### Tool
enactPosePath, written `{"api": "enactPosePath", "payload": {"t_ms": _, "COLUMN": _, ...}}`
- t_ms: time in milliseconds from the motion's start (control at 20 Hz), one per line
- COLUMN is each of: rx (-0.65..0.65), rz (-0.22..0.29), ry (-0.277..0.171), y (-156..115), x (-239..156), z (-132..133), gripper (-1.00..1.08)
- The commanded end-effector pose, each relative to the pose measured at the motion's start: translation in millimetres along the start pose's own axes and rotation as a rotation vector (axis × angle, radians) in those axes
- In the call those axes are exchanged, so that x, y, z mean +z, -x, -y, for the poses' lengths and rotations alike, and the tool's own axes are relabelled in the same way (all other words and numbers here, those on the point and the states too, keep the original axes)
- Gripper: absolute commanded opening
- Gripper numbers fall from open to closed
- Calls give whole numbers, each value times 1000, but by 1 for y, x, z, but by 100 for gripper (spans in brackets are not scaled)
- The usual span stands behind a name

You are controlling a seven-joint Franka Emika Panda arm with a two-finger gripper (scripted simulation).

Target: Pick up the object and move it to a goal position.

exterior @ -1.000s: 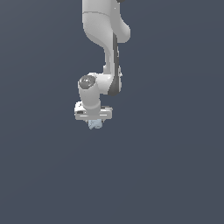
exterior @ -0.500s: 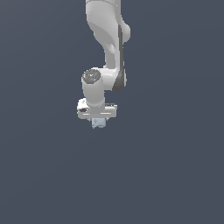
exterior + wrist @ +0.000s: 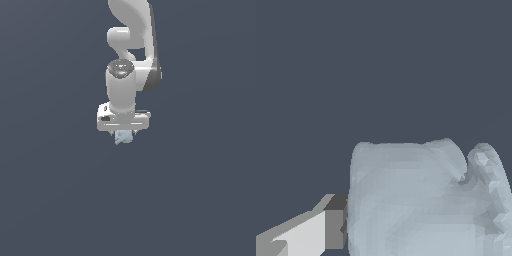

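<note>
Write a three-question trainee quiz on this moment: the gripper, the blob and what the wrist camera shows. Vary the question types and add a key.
1. True or false: the pale blue-grey blob sits directly under the white gripper in the exterior view.
2. Multiple choice: in the wrist view, the blob is A) absent, B) a distant speck, C) large and close, touching one finger.
3. Short answer: what does the exterior view show behind the arm?

Key: 1 true. 2 C. 3 Only a plain dark grey-blue background; no table edge or goal marker shows.
</note>
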State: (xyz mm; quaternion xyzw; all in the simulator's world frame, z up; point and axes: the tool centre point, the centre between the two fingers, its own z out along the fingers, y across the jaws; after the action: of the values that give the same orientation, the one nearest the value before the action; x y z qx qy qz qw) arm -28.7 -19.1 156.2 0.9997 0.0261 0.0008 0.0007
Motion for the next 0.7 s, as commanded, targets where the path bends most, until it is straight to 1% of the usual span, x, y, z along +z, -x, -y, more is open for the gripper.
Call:
{"api": "enactPosePath", "payload": {"t_ms": 0, "rx": 0, "rz": 0, "ry": 0, "y": -11, "x": -24, "z": 16, "gripper": -100}}
{"api": "enactPosePath", "payload": {"t_ms": 350, "rx": 1, "rz": 1, "ry": 1, "y": -41, "x": -87, "z": 59, "gripper": -100}}
{"api": "enactPosePath", "payload": {"t_ms": 650, "rx": 1, "rz": 1, "ry": 0, "y": -64, "x": -131, "z": 89, "gripper": -100}}
